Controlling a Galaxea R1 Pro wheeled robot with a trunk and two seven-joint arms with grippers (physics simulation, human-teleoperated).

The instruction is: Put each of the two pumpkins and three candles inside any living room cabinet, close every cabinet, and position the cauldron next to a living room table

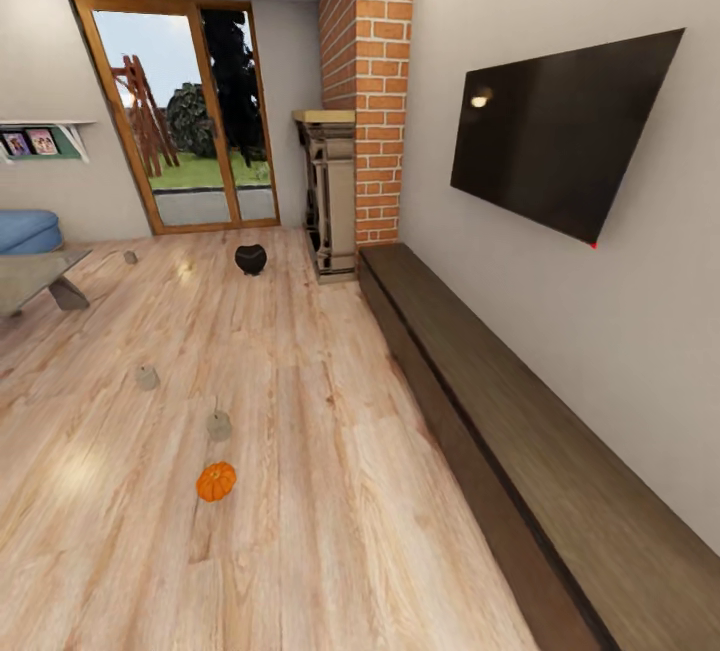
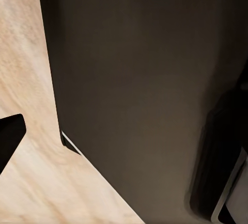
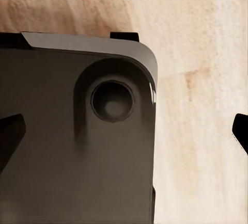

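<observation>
Living room floor ahead, task things scattered across the wood.

One pumpkin (image 1: 216, 481) sits at seven o'clock, a candle (image 1: 218, 424) just beyond it and another candle (image 1: 147, 377) further toward nine. The cauldron (image 1: 250, 258) stands at eleven, near the brick fireplace (image 1: 368, 81). A third candle (image 1: 130, 257) lies beside the tabletop (image 1: 35, 276) at ten. The cabinet (image 1: 500, 421) runs along the wall at four, closed, under the TV (image 1: 560, 126).

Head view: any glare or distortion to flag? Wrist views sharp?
Head view: bright glare patches on the wood floor, a lamp reflection on the TV, wide-angle tilt in the brick fireplace. Left wrist view: soft, dark robot body close up. Right wrist view: slightly blurred floor grain.
</observation>
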